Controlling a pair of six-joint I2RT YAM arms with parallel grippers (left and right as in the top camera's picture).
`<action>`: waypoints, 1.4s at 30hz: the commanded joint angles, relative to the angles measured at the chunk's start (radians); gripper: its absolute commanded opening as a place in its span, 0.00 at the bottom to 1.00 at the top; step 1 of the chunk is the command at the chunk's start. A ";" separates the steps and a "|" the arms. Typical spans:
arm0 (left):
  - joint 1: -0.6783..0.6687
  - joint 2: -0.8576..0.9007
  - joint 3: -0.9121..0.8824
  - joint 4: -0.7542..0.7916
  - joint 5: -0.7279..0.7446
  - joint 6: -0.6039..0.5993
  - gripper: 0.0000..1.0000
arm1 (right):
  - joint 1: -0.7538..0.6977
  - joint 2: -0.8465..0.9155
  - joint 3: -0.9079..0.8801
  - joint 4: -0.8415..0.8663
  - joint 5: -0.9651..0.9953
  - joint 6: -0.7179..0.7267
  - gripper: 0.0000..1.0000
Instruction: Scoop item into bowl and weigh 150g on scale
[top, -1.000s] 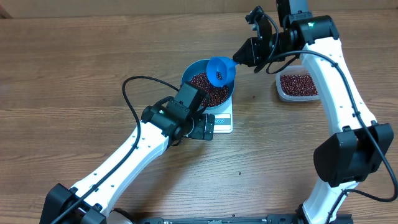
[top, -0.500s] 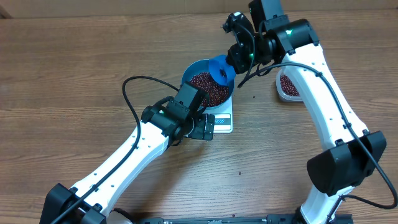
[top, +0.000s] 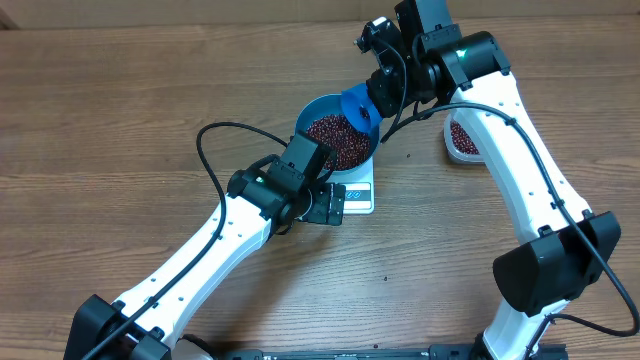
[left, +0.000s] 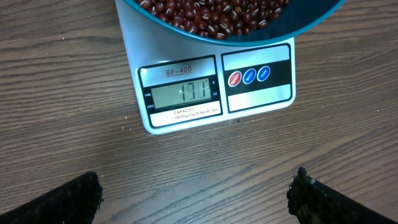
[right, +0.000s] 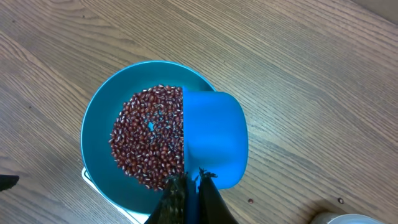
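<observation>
The blue bowl (top: 311, 113) stands on the white scale (top: 360, 196) and holds a mound of red-brown beans (top: 336, 140). My right gripper (top: 383, 92) is shut on the handle of a small blue scoop (top: 357, 108), which is tipped on edge over the bowl's right rim. In the right wrist view the scoop (right: 214, 140) shows its smooth back, with beans (right: 146, 140) in the bowl (right: 99, 118) to its left. My left gripper (left: 196, 198) hovers open over bare wood in front of the scale's display (left: 182, 94), holding nothing. The bowl's edge (left: 305, 25) overhangs the scale.
A clear plastic tub (top: 460, 140) with more beans sits right of the scale, partly under the right arm. A few stray beans (right: 249, 201) lie on the wood between bowl and tub. The left arm's black cable (top: 205, 160) loops left of the bowl.
The right arm swung left and tipped the scoop from mouth-up at the bowl's right rim onto its edge over the bowl. The left arm has not moved.
</observation>
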 joint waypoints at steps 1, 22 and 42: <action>-0.001 0.010 -0.005 0.000 0.003 -0.010 1.00 | 0.000 -0.037 0.034 0.013 0.019 -0.005 0.04; -0.001 0.010 -0.005 0.000 0.003 -0.010 1.00 | -0.002 -0.037 0.034 0.018 0.018 0.046 0.04; -0.001 0.010 -0.005 0.000 0.003 -0.010 1.00 | -0.008 -0.037 0.034 0.044 -0.058 0.113 0.06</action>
